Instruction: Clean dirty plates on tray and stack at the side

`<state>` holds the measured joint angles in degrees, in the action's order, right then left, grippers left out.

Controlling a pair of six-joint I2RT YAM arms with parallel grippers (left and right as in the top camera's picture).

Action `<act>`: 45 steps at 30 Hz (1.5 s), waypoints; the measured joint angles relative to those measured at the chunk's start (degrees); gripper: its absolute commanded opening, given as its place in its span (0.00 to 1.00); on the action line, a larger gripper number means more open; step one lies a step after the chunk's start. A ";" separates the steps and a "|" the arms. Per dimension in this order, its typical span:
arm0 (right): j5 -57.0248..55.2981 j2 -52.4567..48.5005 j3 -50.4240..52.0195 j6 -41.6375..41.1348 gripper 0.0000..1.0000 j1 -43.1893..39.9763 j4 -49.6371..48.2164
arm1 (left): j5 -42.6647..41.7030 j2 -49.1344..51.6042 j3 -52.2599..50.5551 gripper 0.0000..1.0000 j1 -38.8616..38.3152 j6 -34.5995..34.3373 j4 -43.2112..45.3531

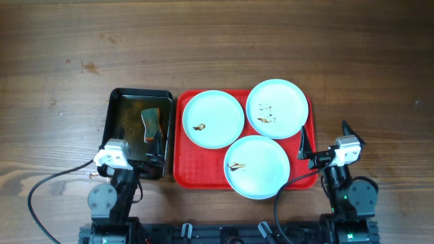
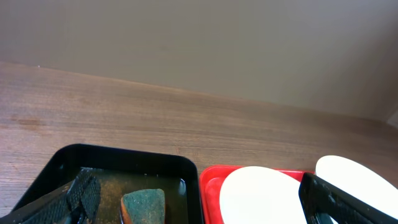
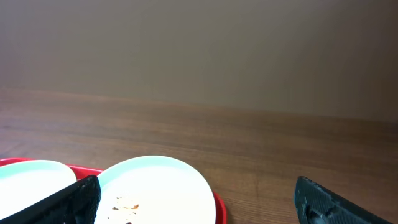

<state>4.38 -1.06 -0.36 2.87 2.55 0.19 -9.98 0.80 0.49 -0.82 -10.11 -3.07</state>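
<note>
Three plates sit on the tray [image 1: 193, 169], which lies mid-table just right of a black pan [image 1: 112, 122]. They are the left plate [image 1: 213, 119], the far-right plate [image 1: 277, 108] and the near plate [image 1: 257, 166]. The near one juts over the tray's front rim, and its edge meets the other two. Each carries brown specks, so by my judgement no cleaning has begun and nothing is stacked at the side.

The next move likely calls for taking the sponge [image 1: 150, 125] out of the pan's murky water, then steadying a plate for wiping. Both arms are folded low at the near edge of the table [image 1: 271, 41], pointing away across it. The left fingers [image 2: 81, 196] are spread fully apart and empty, straddling the sponge and the tray's edge. The right fingers [image 3: 74, 199] are equally wide and empty, at the tray's right end.
</note>
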 measured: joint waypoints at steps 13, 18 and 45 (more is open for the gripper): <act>0.00 0.00 0.02 -0.02 1.00 0.00 0.00 | 0.02 0.00 0.00 1.00 0.00 0.00 -0.02; 0.00 0.00 0.00 0.00 1.00 0.00 0.00 | 0.00 0.00 0.00 1.00 0.00 0.00 0.00; 0.00 0.00 0.00 0.00 0.99 0.00 0.00 | 0.00 5.77 8.11 1.00 0.00 -3.10 -8.70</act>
<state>4.38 -1.06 -0.36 2.87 2.55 0.19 -9.98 6.57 8.60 -0.82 -13.21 -11.77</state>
